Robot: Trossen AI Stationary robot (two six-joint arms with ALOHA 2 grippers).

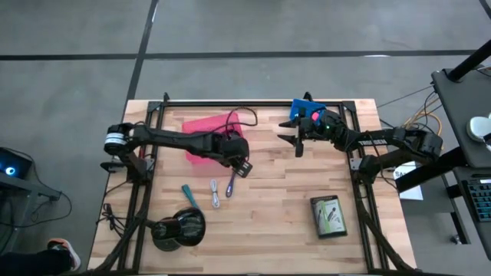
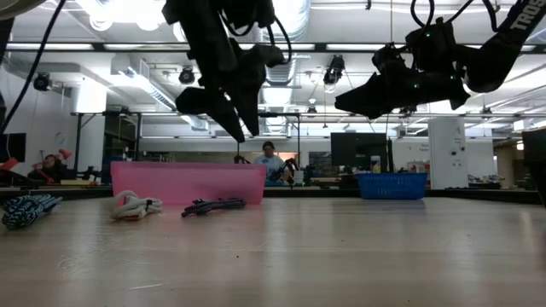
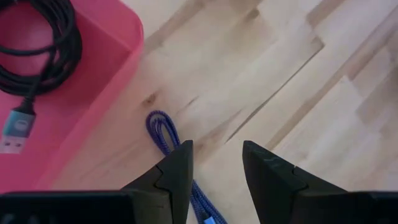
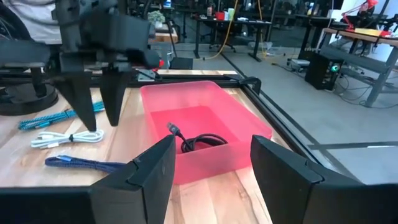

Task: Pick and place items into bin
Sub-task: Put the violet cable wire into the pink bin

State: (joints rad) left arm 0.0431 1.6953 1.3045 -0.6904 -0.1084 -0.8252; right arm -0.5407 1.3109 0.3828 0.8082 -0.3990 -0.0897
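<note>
My left gripper (image 1: 244,167) hangs open above the table, just right of the pink bin (image 1: 207,134) and over the purple cord (image 3: 163,127). The purple cord (image 1: 230,184), a grey-white cord (image 1: 215,195) and a teal braided cord (image 1: 189,195) lie flat on the wood near the bin. A black coiled cable (image 4: 202,142) lies inside the bin. The green packet (image 1: 328,215) lies flat toward the near right. My right gripper (image 1: 295,142) hovers open in the air, right of the bin and pointing at it.
A big black round object (image 1: 180,228) sits near the table's near left edge. A blue basket (image 1: 307,111) stands at the far edge by my right arm. Bare wood lies between the cords and the packet. People show in the room beyond the table.
</note>
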